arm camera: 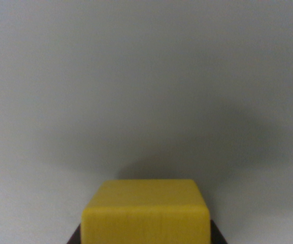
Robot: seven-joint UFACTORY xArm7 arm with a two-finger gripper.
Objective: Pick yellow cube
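Yellow cube (pixel 146 213) is sitting low centre in the wrist view over a plain grey table (pixel 146 76). Dark tool bits are flanking its bottom corners; can't tell if they're pinching it.

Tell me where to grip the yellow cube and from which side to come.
Grip the yellow cube across its two vertical side faces, on the wrist view's left and right, coming down from above. Those faces look flat and parallel, with the cube squared to the camera. The end effector's state is not clear here.

The yellow cube (pixel 146 211) is cut off by the near edge of the wrist view, so its lower part is hidden. Dark slivers at its left (pixel 74 237) and right (pixel 218 236) bottom corners are too cropped to identify. The whole picture is softly blurred.
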